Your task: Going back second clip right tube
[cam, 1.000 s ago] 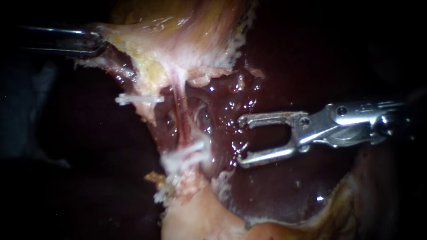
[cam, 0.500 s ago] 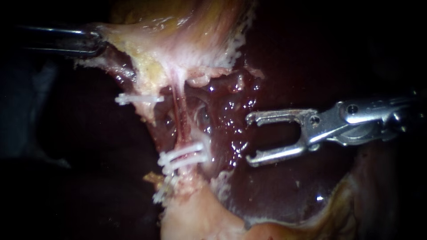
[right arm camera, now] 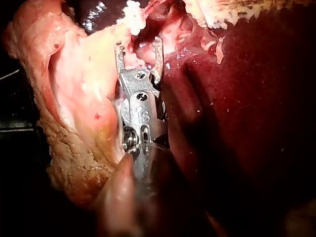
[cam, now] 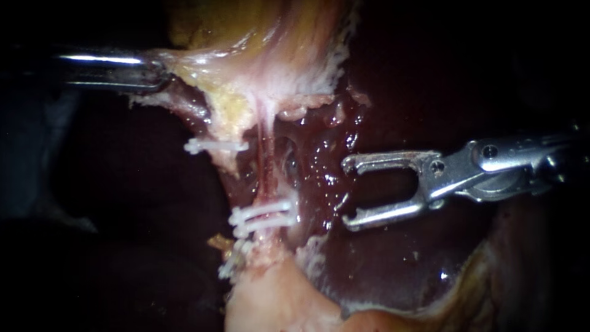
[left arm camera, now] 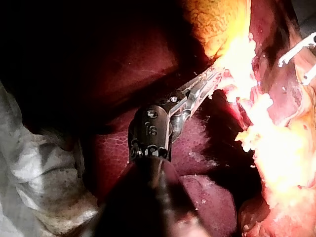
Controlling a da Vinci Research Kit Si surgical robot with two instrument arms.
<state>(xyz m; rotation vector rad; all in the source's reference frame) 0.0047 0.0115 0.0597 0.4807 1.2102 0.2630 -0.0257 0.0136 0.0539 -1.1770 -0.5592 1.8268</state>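
Right instrument [cam: 346, 194]: bright metal, smooth, polished.
Clips [cam: 261, 215]: white plastic, matt.
Liver [cam: 393, 264]: wet, glossy.
Cloth [left arm camera: 34, 168]: white, rough.

The endoscope faces the liver [cam: 393, 264] closely; wrist cameras look along the left instrument [left arm camera: 217, 76] and right instrument [right arm camera: 138, 47] (liver shared).

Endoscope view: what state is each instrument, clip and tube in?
Left instrument, jaws shut on tissue.
Right instrument, jaws open, empty.
Tube, taut, uncut.
Lower clips, two, closed across the tube.
Upper clip, closed, beside the tube.
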